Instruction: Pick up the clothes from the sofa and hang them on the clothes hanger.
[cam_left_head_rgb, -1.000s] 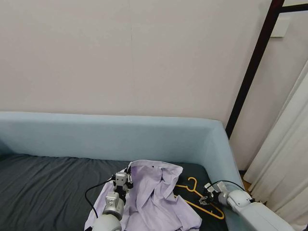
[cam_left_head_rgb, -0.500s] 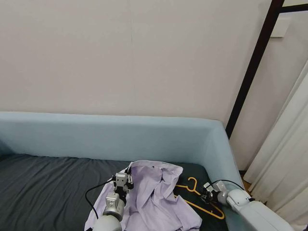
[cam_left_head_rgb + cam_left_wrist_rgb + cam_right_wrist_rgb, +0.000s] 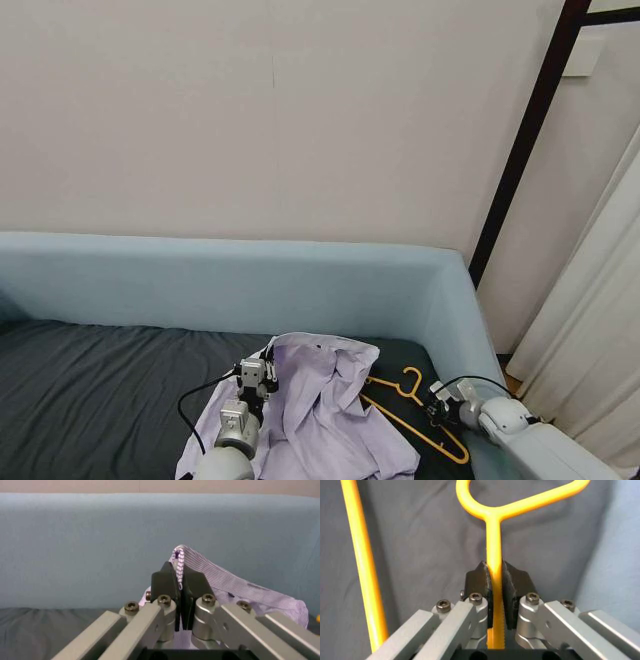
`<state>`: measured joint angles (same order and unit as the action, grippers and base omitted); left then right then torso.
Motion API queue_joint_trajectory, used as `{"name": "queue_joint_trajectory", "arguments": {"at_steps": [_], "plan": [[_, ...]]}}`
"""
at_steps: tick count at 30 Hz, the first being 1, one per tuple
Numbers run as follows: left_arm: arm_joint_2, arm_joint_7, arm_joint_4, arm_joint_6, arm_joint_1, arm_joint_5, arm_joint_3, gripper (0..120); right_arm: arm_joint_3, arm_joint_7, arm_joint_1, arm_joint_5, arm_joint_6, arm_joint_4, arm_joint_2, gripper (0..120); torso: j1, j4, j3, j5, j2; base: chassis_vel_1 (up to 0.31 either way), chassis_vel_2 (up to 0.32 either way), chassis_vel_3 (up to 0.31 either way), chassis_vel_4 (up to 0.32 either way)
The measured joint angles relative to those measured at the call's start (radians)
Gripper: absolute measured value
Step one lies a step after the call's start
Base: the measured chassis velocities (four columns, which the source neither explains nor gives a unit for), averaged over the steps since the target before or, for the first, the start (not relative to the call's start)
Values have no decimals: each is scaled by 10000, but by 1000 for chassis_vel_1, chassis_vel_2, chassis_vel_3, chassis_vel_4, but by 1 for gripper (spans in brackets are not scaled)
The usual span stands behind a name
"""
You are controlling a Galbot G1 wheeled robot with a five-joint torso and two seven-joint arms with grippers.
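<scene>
Find lilac shirt (image 3: 320, 410) heaped on the dark seat of the sofa (image 3: 300, 285), toward its right end. Note left gripper (image 3: 258, 375) at the shirt's left edge, fingers (image 3: 167, 579) pinched shut on a raised fold of cloth. See orange hanger (image 3: 415, 412) flat on the seat, just right of the shirt, long axis running far-left to near-right, hook at the far end. Read right gripper (image 3: 437, 408) as clamped on the right shoulder beside the hook. Judge the shirt to lie left of the hanger, right arm nearer the hanger.
</scene>
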<state>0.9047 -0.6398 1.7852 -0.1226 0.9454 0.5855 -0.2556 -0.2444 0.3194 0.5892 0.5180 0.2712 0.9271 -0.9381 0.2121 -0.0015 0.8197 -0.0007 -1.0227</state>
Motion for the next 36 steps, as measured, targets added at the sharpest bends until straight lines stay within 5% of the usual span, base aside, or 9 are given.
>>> {"name": "queue_joint_trajectory", "arguments": {"at_steps": [19, 33, 36], "plan": [[-25, 71, 206, -123, 422, -208, -110, 0, 856, -3518, -337, 2302, -581, 2350, 3, 4, 0, 7, -1, -2, 0, 0, 0, 0, 0], [-144, 58, 222, -137, -136, 134, -45, 0, 1626, -5366, 1464, -937, -1942, 5021, 582, 4, 0, 0, -1, -1, 0, 0, 0, 0, 0], [-202, 27, 279, -117, -218, 250, -42, 0, 2123, -5491, 2537, -2769, -2824, 5633, 706, 4, 0, 4, -2, -2, 0, 0, 0, 0, 0]]}}
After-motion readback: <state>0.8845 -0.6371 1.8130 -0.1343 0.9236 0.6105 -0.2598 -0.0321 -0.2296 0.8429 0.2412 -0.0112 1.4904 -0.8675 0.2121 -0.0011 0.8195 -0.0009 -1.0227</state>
